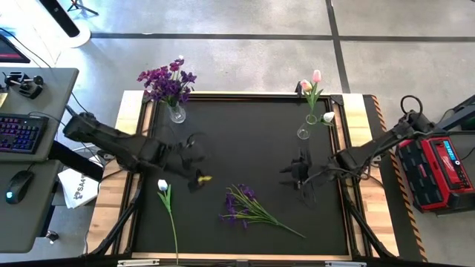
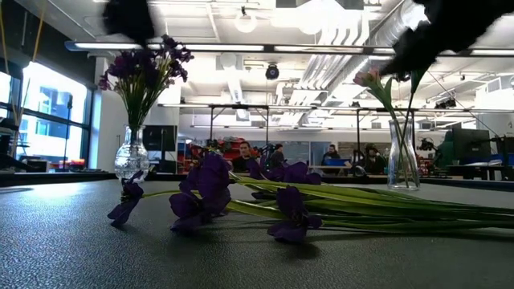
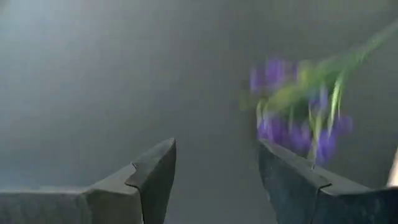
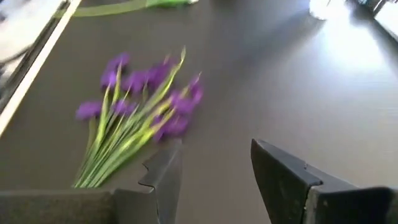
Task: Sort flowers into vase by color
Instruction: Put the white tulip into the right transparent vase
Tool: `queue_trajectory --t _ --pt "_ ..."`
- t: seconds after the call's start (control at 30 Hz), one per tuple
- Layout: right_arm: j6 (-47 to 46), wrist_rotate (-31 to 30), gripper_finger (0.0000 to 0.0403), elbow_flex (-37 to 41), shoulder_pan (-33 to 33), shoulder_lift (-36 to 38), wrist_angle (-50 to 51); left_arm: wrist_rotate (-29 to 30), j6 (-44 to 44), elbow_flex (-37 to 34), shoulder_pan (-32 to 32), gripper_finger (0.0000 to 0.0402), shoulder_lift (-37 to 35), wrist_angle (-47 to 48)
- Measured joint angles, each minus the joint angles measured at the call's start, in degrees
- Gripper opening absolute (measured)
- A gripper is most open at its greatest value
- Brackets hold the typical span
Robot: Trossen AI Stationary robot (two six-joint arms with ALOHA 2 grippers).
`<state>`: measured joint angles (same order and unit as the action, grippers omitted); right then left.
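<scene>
Keyboard (image 1: 21, 133) beside black table (image 1: 245, 141)

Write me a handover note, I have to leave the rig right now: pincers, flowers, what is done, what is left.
Left pincer: open, empty, above the mat left of centre.
Right pincer: open, empty, above the mat right of centre.
Done: purple flowers stand in the left vase; pink and white tulips stand in the right vase.
Left: a purple bunch lying on the mat between the arms, and one white tulip lying near the front left edge. Neither is being touched.
</scene>
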<state>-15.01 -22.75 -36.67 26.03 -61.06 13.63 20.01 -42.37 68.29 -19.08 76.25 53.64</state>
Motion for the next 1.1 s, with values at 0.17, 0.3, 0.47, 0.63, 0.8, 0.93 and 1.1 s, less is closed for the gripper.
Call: queue_trajectory --t 0.17,0.3,0.47,0.63,0.8,0.93,1.1 --pt "-16.32 11.83 0.0176 0.0 1.62 0.0 14.24 -6.95 -23.29 0.0 -9.86 0.0211 2.86 14.23" --pt "-22.68 7.25 0.0176 0.0 3.6 0.0 21.01 -5.38 -41.47 0.0 -17.5 0.0211 5.81 18.63" --pt "-19.44 -2.2 0.0176 0.0 4.05 0.0 20.55 -7.87 -60.67 -1.58 -23.62 0.0211 9.35 18.08" --pt "-12.96 -2.44 0.0176 0.0 3.49 0.0 16.84 -15.82 -70.93 -7.81 -26.94 0.0211 11.41 16.83" --pt "-9.62 -1.61 0.0176 0.0 3.49 0.0 15.35 -20.79 -76.71 -16.19 -28.03 0.0211 10.23 6.96" --pt "-8.93 -1.95 0.0176 0.0 3.49 0.0 15.22 -18.64 -79.33 -22.23 -27.23 0.0211 9.26 -3.05" --pt "-9.12 -3.82 0.0176 0.0 3.49 0.0 15.1 -18.6 -83.85 -27.55 -25.81 0.0211 9.18 -7.76"
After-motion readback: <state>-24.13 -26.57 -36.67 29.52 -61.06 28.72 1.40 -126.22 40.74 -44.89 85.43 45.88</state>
